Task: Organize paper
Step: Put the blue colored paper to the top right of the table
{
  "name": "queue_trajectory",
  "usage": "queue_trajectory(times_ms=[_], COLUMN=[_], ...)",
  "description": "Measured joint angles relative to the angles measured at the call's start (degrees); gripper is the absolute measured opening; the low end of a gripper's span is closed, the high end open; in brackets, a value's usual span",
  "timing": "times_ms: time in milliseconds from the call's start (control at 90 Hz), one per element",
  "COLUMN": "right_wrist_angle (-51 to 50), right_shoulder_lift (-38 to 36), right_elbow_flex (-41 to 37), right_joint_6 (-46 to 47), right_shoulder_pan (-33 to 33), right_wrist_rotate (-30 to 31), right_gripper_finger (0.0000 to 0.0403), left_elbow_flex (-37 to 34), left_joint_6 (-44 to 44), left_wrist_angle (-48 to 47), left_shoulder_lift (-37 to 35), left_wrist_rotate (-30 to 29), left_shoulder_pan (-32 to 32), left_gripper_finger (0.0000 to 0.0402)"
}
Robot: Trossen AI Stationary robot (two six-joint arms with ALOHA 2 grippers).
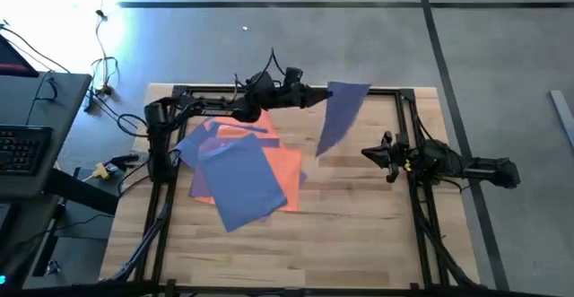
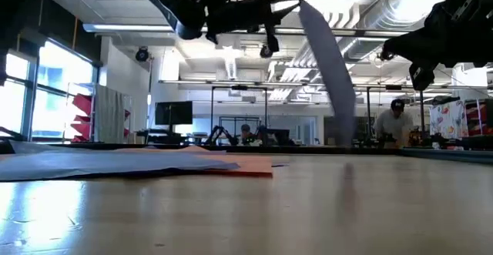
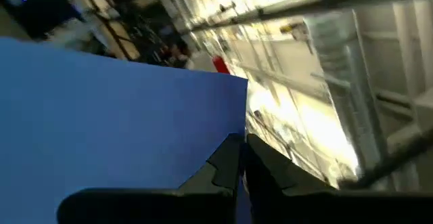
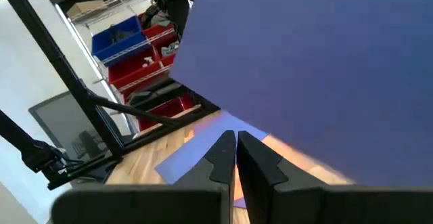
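Left end effector pinching blue sheet's edge, aloft; right end effector pressed together.

Lower sheets of the paper pile — largely hidden under the top blue sheet, count perhaps unclear.

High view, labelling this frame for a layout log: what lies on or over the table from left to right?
Pile of flat orange, blue and purple paper sheets → left end effector → lifted blue paper sheet pinched in it → right end effector, shut and empty.
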Motion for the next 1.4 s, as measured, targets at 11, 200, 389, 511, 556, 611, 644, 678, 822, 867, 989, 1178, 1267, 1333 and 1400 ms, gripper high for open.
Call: queue_trajectory(times_ms=[11, 200, 389, 511, 556, 611, 644, 678, 822, 867, 989, 1178, 1267, 1333, 1400], right_wrist_angle=[0.00, 0.00, 0.00, 0.00, 0.00, 0.00, -0.01, 0.00, 0.00, 0.00, 0.00, 0.00, 0.00, 0.00, 0.00], right_shoulder_lift=[0.00, 0.00, 0.00, 0.00, 0.00, 0.00, 0.00, 0.00, -0.02, 0.00, 0.02, 0.02, 0.02, 0.00, 0.00], right_elbow_flex=[0.00, -0.01, -0.01, -0.01, 0.00, 0.00, 0.00, 0.00, -0.01, -0.02, 0.00, 0.00, 0.00, 0.00, 0.00], right_joint_6=[-0.01, -0.01, 0.00, 0.00, -0.01, 0.00, 0.00, 0.00, 0.00, 0.00, -0.02, 0.00, 0.00, 0.00, 0.00], right_shoulder_pan=[0.01, 0.01, 0.01, 0.01, 0.01, 0.02, 0.02, 0.02, 0.00, 0.02, 0.00, 0.02, 0.02, 0.02, 0.02], right_wrist_rotate=[0.00, 0.00, 0.00, 0.01, 0.00, 0.00, 0.00, 0.00, 0.00, 0.00, 0.00, 0.00, 0.00, 0.00, 0.02], right_gripper_finger=[0.0000, 0.0000, 0.0000, 0.0000, 0.0000, 0.0000, 0.0000, 0.0000, 0.0000, 0.0000, 0.0000, 0.0000, 0.0000, 0.0000, 0.0000], left_elbow_flex=[0.16, 9.09, 17.48, 14.82, 13.39, 11.28, 10.15, 9.12, 6.25, 6.18, 6.26, 6.36, 6.36, 6.36, 6.36], left_joint_6=[0.00, -2.69, -2.59, -2.02, -0.99, 0.41, 1.92, 3.66, 10.14, 12.26, 16.32, 13.91, 13.84, 13.76, 12.13], left_wrist_angle=[0.01, 0.46, 0.42, -3.78, -6.22, -9.84, -12.51, -15.29, -26.39, -29.18, -31.26, -33.73, -35.33, -36.54, -37.10], left_shoulder_lift=[0.17, 6.79, 12.19, 13.65, 13.99, 14.10, 14.10, 14.10, 14.10, 14.10, 14.10, 13.79, 13.54, 13.42, 13.42], left_wrist_rotate=[-0.17, -1.16, 1.51, 0.42, 0.17, -0.26, -0.73, -1.05, -1.59, -2.08, -4.06, -14.48, -17.85, -20.59, -23.40], left_shoulder_pan=[-0.01, -2.38, -3.59, -2.00, -1.35, -0.56, -0.13, 0.38, 2.17, 2.49, 2.34, -0.30, -1.08, -1.71, -2.24], left_gripper_finger=[0.0000, 0.0000, 0.0000, 0.0000, 0.0000, 0.0000, 0.0000, 0.0000, 0.0000, 0.0000, 0.0000, 0.0000, 0.0000, 0.0000, 0.0000])
